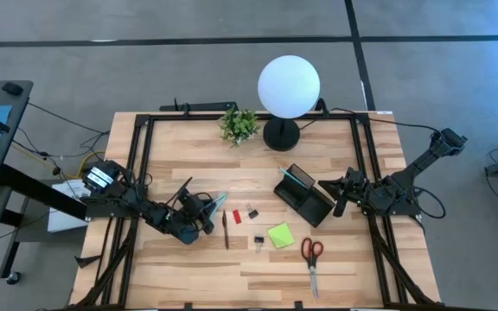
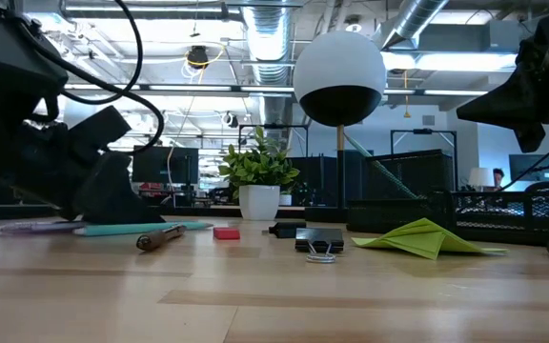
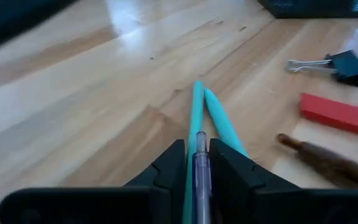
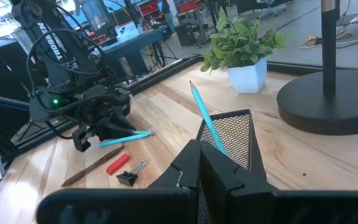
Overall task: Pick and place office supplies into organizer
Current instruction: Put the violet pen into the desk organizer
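Wooden counter under bright workshop lights. Left gripper low at its left side, pinched on a clear pen, apparently with a teal pen alongside. Right gripper closed, empty, just above the organizer. Scissors near the front edge.

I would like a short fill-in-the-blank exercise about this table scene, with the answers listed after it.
1. The left gripper is closing on a clear pen lying beside two ____ pens.
2. In the organizer one teal pen already stands ____.
3. The scissors on the table have ____ handles.
4. The right gripper hangs above the organizer with its fingers ____.

Answers: teal; leaning; red; shut
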{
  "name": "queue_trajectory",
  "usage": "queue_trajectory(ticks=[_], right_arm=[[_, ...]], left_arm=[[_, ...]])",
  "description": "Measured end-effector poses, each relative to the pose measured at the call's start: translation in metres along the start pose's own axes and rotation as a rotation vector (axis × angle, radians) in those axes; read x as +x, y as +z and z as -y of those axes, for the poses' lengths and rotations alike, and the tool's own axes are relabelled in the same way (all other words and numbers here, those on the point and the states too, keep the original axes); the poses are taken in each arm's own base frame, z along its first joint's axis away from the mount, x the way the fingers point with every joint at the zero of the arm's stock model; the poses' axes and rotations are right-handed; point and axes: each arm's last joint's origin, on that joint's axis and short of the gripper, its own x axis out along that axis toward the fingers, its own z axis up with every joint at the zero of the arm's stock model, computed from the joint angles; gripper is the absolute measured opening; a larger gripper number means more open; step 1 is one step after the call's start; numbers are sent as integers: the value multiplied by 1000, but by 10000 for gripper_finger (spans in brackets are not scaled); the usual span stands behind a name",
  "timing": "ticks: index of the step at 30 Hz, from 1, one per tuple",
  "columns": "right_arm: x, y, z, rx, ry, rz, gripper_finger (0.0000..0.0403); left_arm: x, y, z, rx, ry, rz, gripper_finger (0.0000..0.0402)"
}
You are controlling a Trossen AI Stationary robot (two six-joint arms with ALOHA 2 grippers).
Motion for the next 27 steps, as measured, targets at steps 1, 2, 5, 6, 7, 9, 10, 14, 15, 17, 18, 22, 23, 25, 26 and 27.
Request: queue_trajectory(ticks=[1,2,5,6,7,9,10,14,15,17,18,22,23,25,26,27], right_arm=[[0,0,0,0,0,0,0],[0,0,0,0,0,0,0],[0,0,0,0,0,0,0],[0,0,0,0,0,0,0],[0,0,0,0,0,0,0],[0,0,0,0,0,0,0],[0,0,0,0,0,0,0],[0,0,0,0,0,0,0],[0,0,0,0,0,0,0],[0,0,0,0,0,0,0],[0,0,0,0,0,0,0],[0,0,0,0,0,0,0],[0,0,0,0,0,0,0],[0,0,0,0,0,0,0],[0,0,0,0,0,0,0],[0,0,0,0,0,0,0]], left_arm=[[0,0,0,-6,-2,-1,52],[0,0,0,-8,-2,1,45],[0,0,0,-46,4,12,30],[0,0,0,-59,7,17,30],[0,0,0,-70,10,23,30],[0,1,0,-88,17,35,30],[0,1,0,-94,19,43,31],[0,6,4,-136,10,105,35],[1,8,5,-132,12,124,33],[3,12,7,-126,18,150,28],[5,15,8,-125,24,160,28],[13,27,16,-132,45,189,27],[15,31,19,-125,49,197,25],[19,40,25,-100,61,215,25],[21,45,28,-88,66,224,25],[24,50,30,-76,69,229,25]])
